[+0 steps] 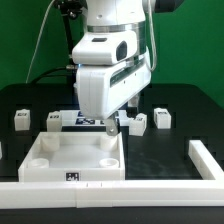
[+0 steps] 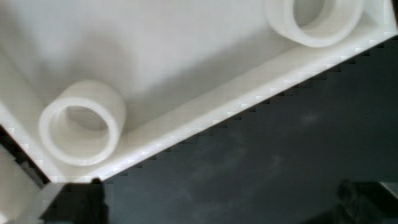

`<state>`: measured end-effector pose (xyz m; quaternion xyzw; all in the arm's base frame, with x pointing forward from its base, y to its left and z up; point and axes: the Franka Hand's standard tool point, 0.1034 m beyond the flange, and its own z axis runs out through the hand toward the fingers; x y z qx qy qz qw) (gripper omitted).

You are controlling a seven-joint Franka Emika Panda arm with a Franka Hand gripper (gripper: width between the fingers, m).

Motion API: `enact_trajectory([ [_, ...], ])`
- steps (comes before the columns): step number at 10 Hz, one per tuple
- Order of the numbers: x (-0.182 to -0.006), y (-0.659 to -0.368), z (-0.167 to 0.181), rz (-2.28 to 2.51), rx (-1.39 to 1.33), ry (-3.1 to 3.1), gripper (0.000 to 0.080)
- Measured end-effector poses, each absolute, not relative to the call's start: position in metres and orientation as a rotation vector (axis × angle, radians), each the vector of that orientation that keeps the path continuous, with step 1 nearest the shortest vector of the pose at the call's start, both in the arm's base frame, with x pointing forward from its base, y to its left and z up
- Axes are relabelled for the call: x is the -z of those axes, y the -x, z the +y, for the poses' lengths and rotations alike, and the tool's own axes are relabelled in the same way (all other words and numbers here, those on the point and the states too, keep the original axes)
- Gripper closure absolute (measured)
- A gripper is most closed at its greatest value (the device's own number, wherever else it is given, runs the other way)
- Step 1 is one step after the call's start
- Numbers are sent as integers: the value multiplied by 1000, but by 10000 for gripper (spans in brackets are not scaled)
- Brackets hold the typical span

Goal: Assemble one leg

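Observation:
Several legs, small white posts with marker tags, stand on the black table: two at the exterior view's left and two at its right. The large white tray-like part lies in front of them. My gripper is low over the table just beside the tray's right edge, left of the nearest leg. In the wrist view the gripper is open, with only bare black table between its dark fingertips. The tray's rim and two round sockets show there; no leg does.
The marker board lies behind the tray, partly hidden by my arm. A white L-shaped fence runs along the table's front edge and right side. A green wall stands behind.

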<state>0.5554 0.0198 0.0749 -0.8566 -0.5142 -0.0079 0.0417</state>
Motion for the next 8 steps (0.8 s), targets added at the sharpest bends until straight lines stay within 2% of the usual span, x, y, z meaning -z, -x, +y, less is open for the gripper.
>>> enact_trajectory([
  [8, -74, -554, 18, -1607, 18, 2605, 150],
])
